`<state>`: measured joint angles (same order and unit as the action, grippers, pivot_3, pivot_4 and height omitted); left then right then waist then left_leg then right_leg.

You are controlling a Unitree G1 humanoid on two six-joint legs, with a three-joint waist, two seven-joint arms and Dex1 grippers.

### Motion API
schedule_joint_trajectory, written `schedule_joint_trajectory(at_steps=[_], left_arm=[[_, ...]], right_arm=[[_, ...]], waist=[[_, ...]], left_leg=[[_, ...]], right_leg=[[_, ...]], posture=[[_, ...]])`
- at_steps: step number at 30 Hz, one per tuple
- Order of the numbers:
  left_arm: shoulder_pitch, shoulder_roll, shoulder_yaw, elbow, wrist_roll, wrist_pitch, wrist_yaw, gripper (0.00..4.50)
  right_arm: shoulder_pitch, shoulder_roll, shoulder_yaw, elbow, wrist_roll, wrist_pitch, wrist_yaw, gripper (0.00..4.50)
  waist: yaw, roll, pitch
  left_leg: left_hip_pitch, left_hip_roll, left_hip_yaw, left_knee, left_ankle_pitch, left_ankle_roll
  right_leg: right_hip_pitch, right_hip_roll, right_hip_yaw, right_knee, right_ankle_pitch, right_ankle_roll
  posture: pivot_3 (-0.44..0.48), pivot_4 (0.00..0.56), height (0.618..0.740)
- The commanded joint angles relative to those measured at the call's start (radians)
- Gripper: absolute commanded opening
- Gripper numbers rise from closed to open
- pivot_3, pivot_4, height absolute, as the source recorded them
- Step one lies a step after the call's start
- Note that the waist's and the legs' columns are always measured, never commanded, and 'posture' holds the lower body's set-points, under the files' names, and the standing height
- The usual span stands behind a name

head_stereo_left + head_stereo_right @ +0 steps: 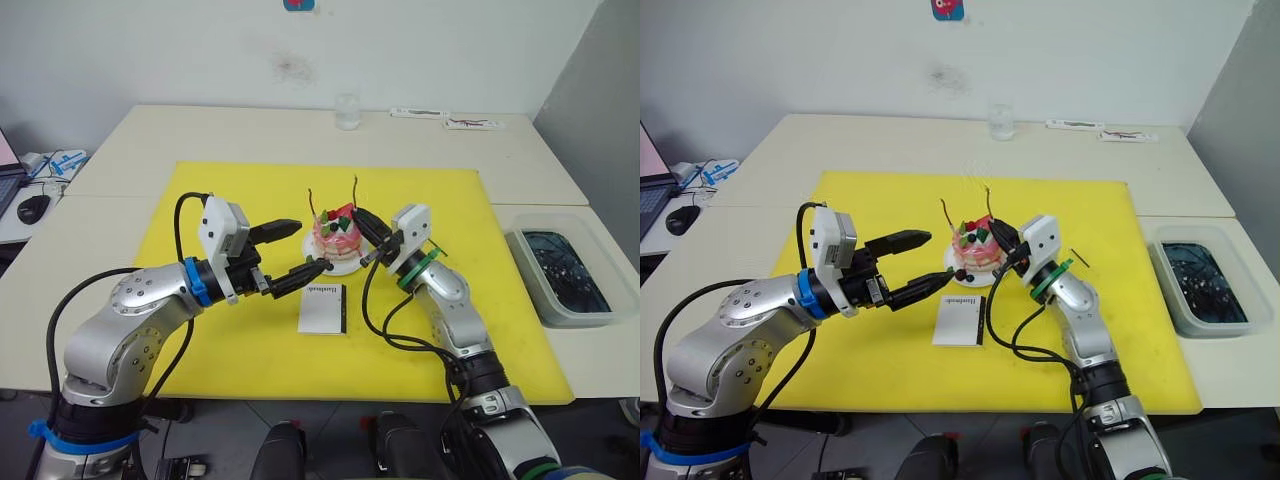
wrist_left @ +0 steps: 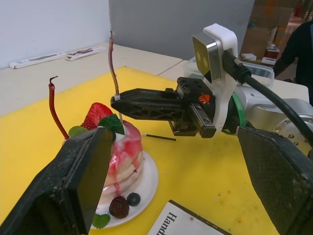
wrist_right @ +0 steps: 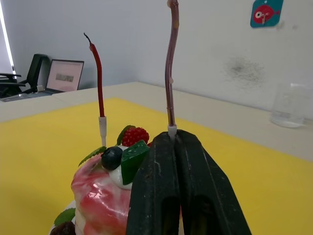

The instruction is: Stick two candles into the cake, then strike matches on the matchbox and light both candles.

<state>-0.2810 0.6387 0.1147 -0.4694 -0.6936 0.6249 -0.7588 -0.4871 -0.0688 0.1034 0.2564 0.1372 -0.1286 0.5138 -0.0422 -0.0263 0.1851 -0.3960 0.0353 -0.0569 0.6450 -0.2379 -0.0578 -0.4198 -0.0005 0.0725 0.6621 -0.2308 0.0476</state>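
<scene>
Left wrist view shows the first candle standing in the cake (image 3: pixel 105 193), the right hand (image 3: pixel 172 139) clamped on the second candle (image 3: pixel 171 73), the left hand (image 1: pixel 290 255) wide open beside the cake, and the matchbox (image 1: pixel 322 308) untouched, so striking and lighting remain.

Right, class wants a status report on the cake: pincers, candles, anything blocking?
Right pincer shut on second candle, over the cake. Left pincer open beside the cake. First candle upright in the cake. Nothing blocking.

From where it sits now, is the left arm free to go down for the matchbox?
Probably yes. The left pincer is open beside the cake, and the matchbox lies uncovered on the yellow mat right below it. The right pincer, shut on a candle, is off that path.
</scene>
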Motion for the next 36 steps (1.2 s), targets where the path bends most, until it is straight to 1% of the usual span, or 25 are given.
schedule_joint_trajectory(at_steps=[1, 16, 24, 27, 31, 36], left_arm=[[-0.015, 0.007, 0.001, -0.017, -0.002, -0.013, -0.011, 4.50], [-0.007, 0.000, -0.013, -0.024, 0.015, -0.023, -0.011, 4.50], [0.000, 0.000, -0.023, -0.025, 0.029, -0.035, -0.016, 4.50], [0.004, 0.005, -0.038, -0.021, 0.054, -0.056, -0.027, 4.50], [0.004, 0.000, -0.050, -0.023, 0.068, -0.066, -0.029, 4.50], [-0.002, -0.002, -0.065, -0.020, 0.085, -0.078, -0.026, 4.50]], right_arm=[[0.002, 0.006, 0.004, 0.015, -0.005, -0.038, 0.001, 0.04], [0.033, 0.028, 0.005, 0.071, -0.005, -0.027, -0.010, 0.04], [0.038, 0.028, 0.013, 0.029, 0.006, -0.024, 0.008, 0.04], [0.025, 0.036, -0.002, 0.018, 0.010, -0.028, -0.010, 0.65], [0.012, 0.038, -0.008, 0.000, 0.013, -0.025, -0.019, 2.05], [0.031, 0.022, -0.006, -0.075, -0.005, -0.003, -0.046, 3.97]], waist=[[0.000, 0.000, 0.000], [-0.008, 0.000, 0.000], [-0.011, 0.000, 0.000], [-0.012, 0.000, 0.000], [-0.013, 0.000, 0.000], [-0.015, 0.001, 0.000]], left_leg=[[0.000, 0.000, 0.000, 0.000, 0.000, 0.000], [0.000, 0.000, 0.000, 0.000, 0.000, 0.000], [0.001, 0.000, 0.000, 0.000, 0.000, 0.000], [0.001, 0.000, 0.000, 0.000, 0.000, 0.000], [0.000, 0.000, 0.000, -0.001, 0.000, 0.000], [0.000, 0.000, 0.000, -0.001, 0.000, 0.000]], right_leg=[[0.000, 0.000, 0.000, 0.000, 0.000, 0.000], [0.000, 0.000, 0.000, 0.000, 0.000, 0.000], [0.000, 0.000, 0.000, 0.000, 0.000, 0.000], [0.000, 0.000, 0.000, 0.000, 0.000, 0.000], [0.000, 0.000, 0.000, 0.000, 0.000, -0.001], [0.000, 0.000, 0.000, 0.000, -0.001, -0.001]], posture=[[0.000, 0.150, 0.740], [0.000, 0.150, 0.740], [0.000, 0.150, 0.740], [0.000, 0.150, 0.740], [0.000, 0.150, 0.740], [0.000, 0.150, 0.740]])
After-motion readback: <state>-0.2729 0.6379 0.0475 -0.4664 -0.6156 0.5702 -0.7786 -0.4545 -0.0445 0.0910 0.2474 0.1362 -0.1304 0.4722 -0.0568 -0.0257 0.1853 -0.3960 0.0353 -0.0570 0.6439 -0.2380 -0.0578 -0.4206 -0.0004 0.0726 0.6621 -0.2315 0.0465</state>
